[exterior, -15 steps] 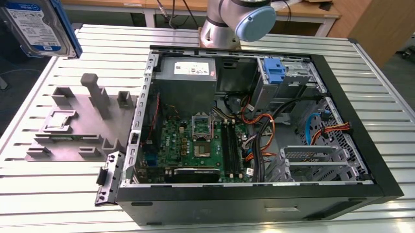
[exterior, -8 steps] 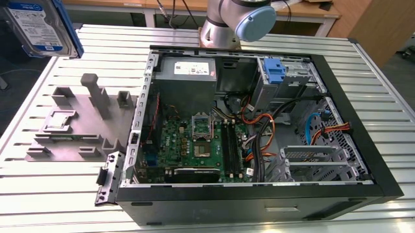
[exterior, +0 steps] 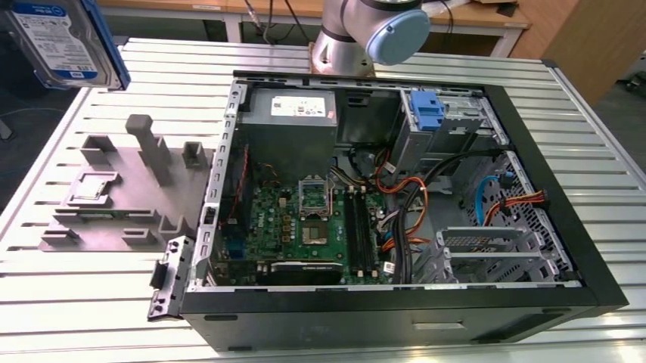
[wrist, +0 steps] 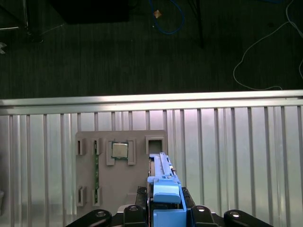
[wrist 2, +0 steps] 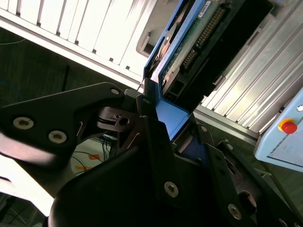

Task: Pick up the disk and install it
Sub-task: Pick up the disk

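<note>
Ribbed metal surface (exterior: 333, 57) spans the room's middle, with dark carpet (wrist: 142, 47) past its edge and wooden desks (exterior: 495, 19) behind. At the exterior view's left, the disk (exterior: 56, 38) hangs in the air above a grey holder (exterior: 121, 197), clamped between the fingers (wrist 2: 154, 137). An open computer case (exterior: 404, 325) lies further right.

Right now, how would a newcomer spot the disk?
At the exterior view's upper left, high over the table, clear of the open case. The disk is held aloft in the claw: silver, white-and-blue label, blue frame, unlike the blue bracket fixed inside the case.
</note>
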`<state>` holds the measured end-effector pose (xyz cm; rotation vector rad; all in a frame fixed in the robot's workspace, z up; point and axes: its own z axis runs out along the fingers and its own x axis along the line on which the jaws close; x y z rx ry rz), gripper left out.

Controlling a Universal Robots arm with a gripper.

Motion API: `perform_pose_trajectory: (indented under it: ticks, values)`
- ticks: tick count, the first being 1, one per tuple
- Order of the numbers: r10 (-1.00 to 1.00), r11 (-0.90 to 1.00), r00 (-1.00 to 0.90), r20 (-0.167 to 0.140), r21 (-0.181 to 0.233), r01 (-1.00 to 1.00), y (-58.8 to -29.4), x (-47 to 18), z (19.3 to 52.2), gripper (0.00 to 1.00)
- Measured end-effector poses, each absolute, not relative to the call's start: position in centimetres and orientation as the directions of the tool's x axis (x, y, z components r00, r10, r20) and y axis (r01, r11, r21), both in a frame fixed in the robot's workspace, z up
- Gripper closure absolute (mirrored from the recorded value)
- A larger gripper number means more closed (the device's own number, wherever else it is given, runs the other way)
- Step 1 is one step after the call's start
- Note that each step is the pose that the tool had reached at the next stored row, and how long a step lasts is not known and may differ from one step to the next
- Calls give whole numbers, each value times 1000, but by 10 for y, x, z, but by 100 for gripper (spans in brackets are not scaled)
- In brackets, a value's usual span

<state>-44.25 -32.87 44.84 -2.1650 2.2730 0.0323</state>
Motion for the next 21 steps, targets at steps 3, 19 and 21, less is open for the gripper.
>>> perform_pose_trajectory:
  ticks: [3,19,21]
  values:
    - [-999,49,-49,-16,13,-999,-329,-442,450,63]
    - [-999,48,-49,-16,13,-999,-329,-442,463,63]
    - [-999,49,-49,-16,13,-999,-329,-442,464,63]
